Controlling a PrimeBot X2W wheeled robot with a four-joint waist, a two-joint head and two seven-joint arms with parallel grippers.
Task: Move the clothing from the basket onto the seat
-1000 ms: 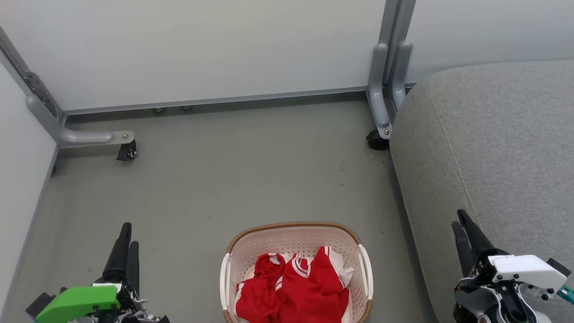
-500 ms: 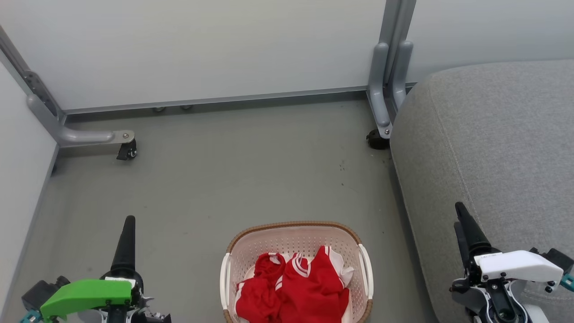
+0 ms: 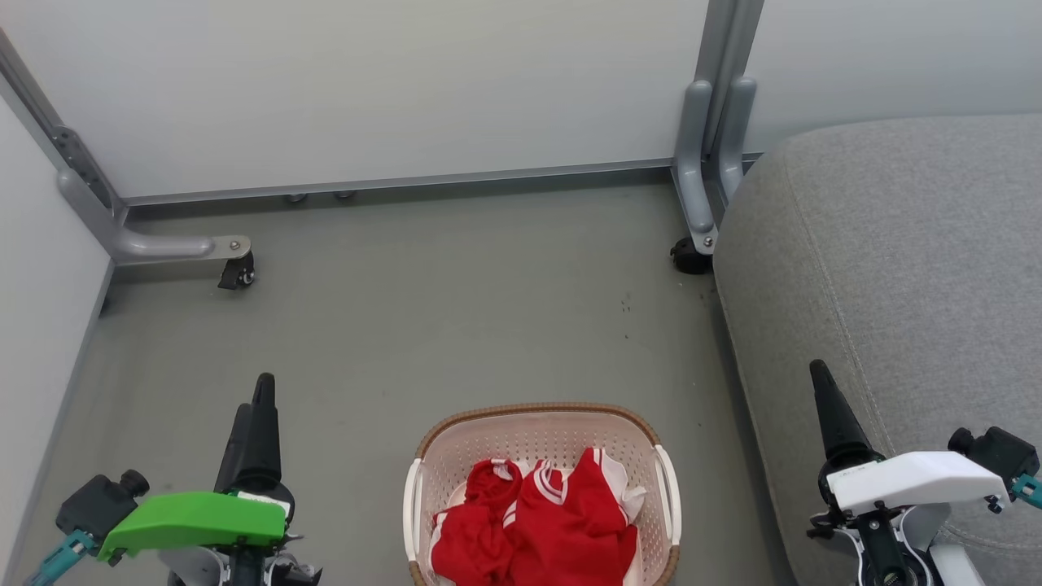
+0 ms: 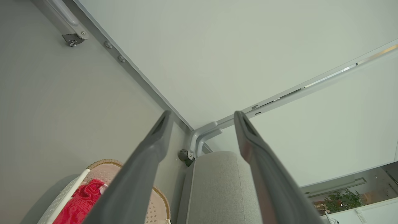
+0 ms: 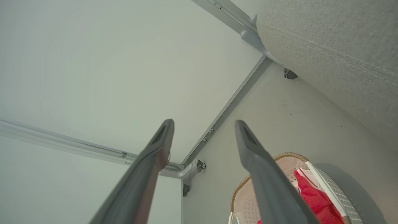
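Head view, lower edge. The left end effector is at the lower left above the floor, with a green cover on its wrist. The right end effector is at the lower right over the near edge of the seat, with a white cover on its wrist.

Left wrist view: the left end effector is released. Its two fingers are spread wide with nothing between them.

Right wrist view: the right end effector is also released, fingers wide apart and holding nothing.

Between the two arms, at bottom centre, the basket stands upright on the floor. It is just left of the seat's side, with a strip of floor between them.

The clothing lies inside the basket as a crumpled red heap with white stripes, toward the near end. The far part of the perforated base is bare. I cannot separate the individual garments in the heap. Neither end effector touches the basket or the clothing.

The seat is on the robot's right and runs from the near edge to the far wall, with a stitched seam visible along its top.

Farther out is bare floor with a few dark specks. Two castors sit at the back on grey frame legs, the left castor and the right castor, the right one just beside the seat's far corner.

Pale partition panels close off the back and the left side.
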